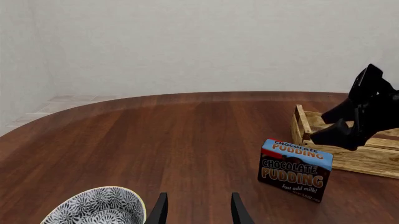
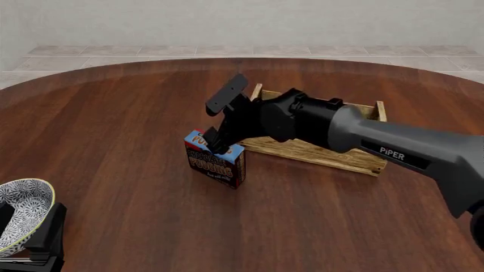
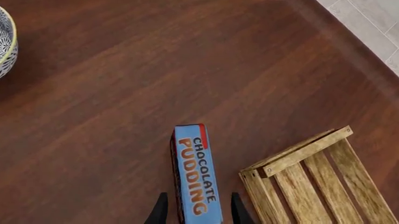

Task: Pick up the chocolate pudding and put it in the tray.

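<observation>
The right gripper (image 2: 217,143) hangs over the chocolate pudding (image 2: 215,159), its fingers (image 3: 160,209) spread to either side of the carton's blue top, not visibly pressing it. The carton stands upright on the dark reddish wooden table (image 2: 136,119), just beside the near end of the tray (image 2: 318,152), a slatted crate partly hidden by the right arm. The left gripper (image 1: 198,211), fingers apart and holding nothing, sits beside the patterned bowl (image 2: 21,212). Pale tiled floor (image 2: 226,51) and a plain wall lie beyond.
</observation>
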You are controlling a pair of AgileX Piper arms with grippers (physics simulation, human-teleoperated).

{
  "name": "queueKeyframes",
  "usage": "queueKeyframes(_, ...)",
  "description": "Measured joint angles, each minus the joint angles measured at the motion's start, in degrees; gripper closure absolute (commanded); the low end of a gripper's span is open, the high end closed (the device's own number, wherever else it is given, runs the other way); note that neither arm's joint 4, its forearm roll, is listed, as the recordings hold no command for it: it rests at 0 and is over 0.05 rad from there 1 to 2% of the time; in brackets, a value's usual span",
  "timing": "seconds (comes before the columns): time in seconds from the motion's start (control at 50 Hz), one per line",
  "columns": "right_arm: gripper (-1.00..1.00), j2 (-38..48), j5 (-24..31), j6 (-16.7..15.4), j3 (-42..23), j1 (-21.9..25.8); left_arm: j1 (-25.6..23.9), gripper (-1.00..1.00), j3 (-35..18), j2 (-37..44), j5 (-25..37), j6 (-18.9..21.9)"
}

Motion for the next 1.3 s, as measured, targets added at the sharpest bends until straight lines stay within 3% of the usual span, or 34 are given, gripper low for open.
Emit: queueKeyframes(1.3, -1.0, 1.77, -3.62, 1.85, 3.38, -0.74, 0.0, -1.0, 0.0, 0.0, 0.0, 0.0)
